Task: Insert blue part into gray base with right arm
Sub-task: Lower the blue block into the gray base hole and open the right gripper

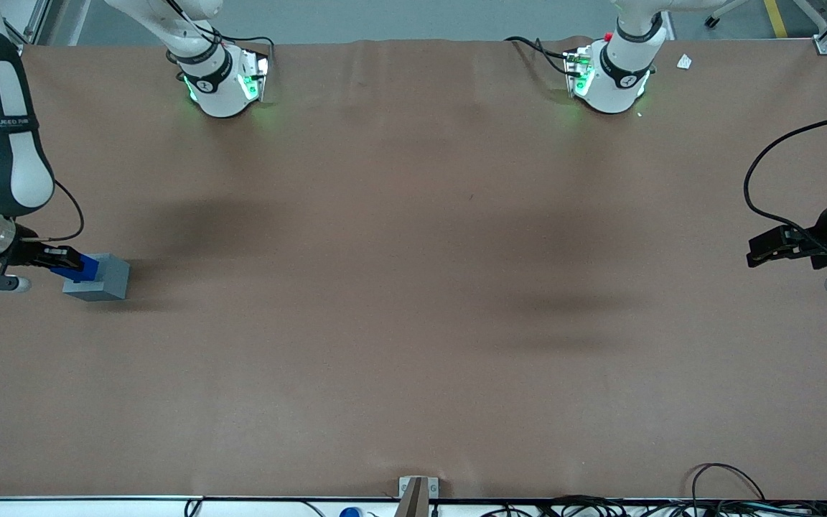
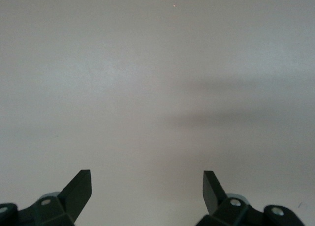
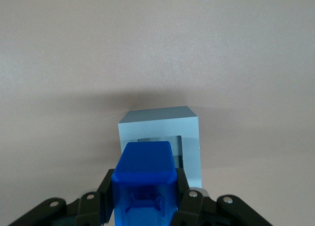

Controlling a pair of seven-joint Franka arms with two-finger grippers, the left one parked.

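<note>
The gray base [image 1: 100, 277] stands on the brown table near the working arm's end. In the right wrist view the gray base [image 3: 189, 130] shows its square recess partly covered by the blue part [image 3: 144, 179]. My right gripper [image 1: 62, 263] is shut on the blue part [image 1: 76, 267], which is held just above the base's top face, its tip over the recess [image 3: 179, 148]. Both black fingers [image 3: 105, 194] press the part's sides. I cannot tell whether the part's tip has entered the recess.
Brown table cover [image 1: 413, 287] spreads wide toward the parked arm's end. Both arm bases [image 1: 223, 82] stand at the table's edge farthest from the front camera. Cables [image 1: 744, 495] lie along the nearest edge.
</note>
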